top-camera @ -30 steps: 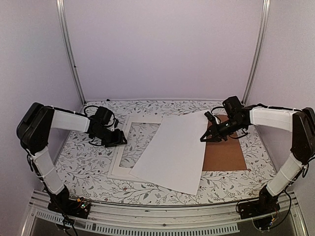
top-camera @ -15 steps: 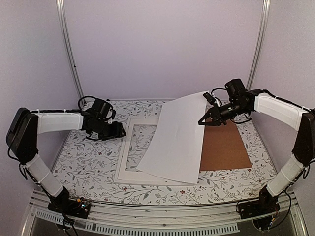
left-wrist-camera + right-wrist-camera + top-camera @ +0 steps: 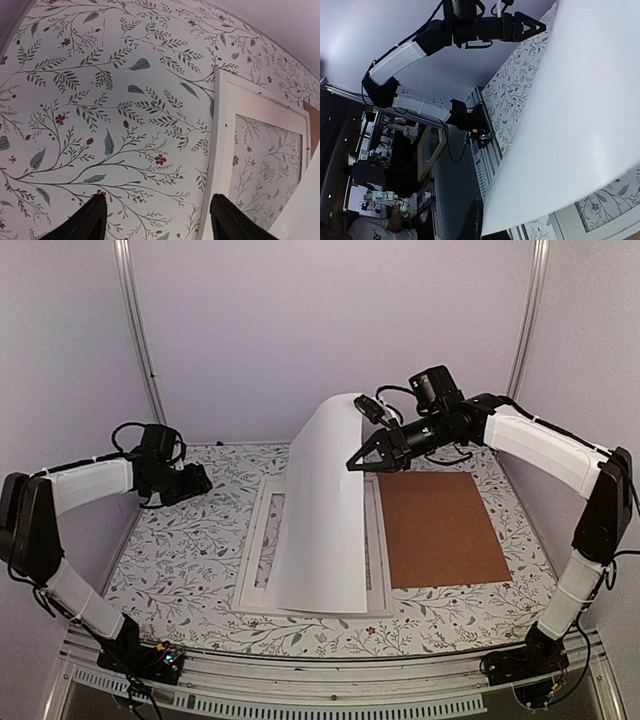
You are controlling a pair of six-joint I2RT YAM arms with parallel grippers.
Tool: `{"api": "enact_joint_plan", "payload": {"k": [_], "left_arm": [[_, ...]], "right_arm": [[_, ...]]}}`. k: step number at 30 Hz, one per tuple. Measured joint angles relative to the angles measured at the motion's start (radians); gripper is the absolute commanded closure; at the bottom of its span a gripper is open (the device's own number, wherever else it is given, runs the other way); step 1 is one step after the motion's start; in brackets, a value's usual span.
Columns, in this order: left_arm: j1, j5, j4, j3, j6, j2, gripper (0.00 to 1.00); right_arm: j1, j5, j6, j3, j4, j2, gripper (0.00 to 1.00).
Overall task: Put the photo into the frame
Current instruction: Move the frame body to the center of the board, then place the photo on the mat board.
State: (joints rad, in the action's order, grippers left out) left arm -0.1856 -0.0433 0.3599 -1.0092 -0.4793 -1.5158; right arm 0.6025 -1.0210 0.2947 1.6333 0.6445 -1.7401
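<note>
Photo point(image 3: 325, 520) lifted, arched over frame point(image 3: 252, 552) | right claw point(image 3: 356, 465) pinching right edge

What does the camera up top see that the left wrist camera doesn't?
Only the top view shows the right tool gripping the photo by one edge and holding it up in a curve over the frame, with the whole brown panel beside it. Only the left wrist view shows the left tool close up, open, with nothing between its fingers. Both show the white frame, the flowery table and part of the photo.
</note>
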Motion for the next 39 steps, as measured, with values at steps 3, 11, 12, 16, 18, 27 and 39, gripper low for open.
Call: {"api": "enact_joint_plan", "payload": {"k": [3,11,12,16,18,27,39], "left_arm": [[0.038,-0.007,-0.001,0.000,0.006,0.006,0.24],[0.072,-0.032,-0.002,0.013,0.015,0.007,0.23],[0.074,-0.032,-0.003,0.015,0.016,0.007,0.23],[0.084,-0.035,-0.003,0.023,0.015,0.012,0.24],[0.087,-0.035,-0.003,0.027,0.016,0.018,0.23],[0.090,-0.019,0.003,0.028,0.021,0.040,0.24],[0.090,-0.050,0.005,0.031,0.026,0.040,0.24]], "right_arm": [[0.040,-0.060,0.052,0.023,-0.067,-0.008,1.00],[0.097,-0.205,0.245,0.026,-0.306,-0.013,1.00],[0.098,-0.221,0.266,0.026,-0.333,-0.017,1.00],[0.092,-0.251,0.327,0.026,-0.418,-0.063,1.00],[0.082,-0.251,0.348,0.026,-0.442,-0.102,1.00],[-0.084,-0.161,0.332,-0.005,-0.407,-0.334,1.00],[-0.193,-0.052,-0.019,0.101,-0.024,-0.601,1.00]]}}
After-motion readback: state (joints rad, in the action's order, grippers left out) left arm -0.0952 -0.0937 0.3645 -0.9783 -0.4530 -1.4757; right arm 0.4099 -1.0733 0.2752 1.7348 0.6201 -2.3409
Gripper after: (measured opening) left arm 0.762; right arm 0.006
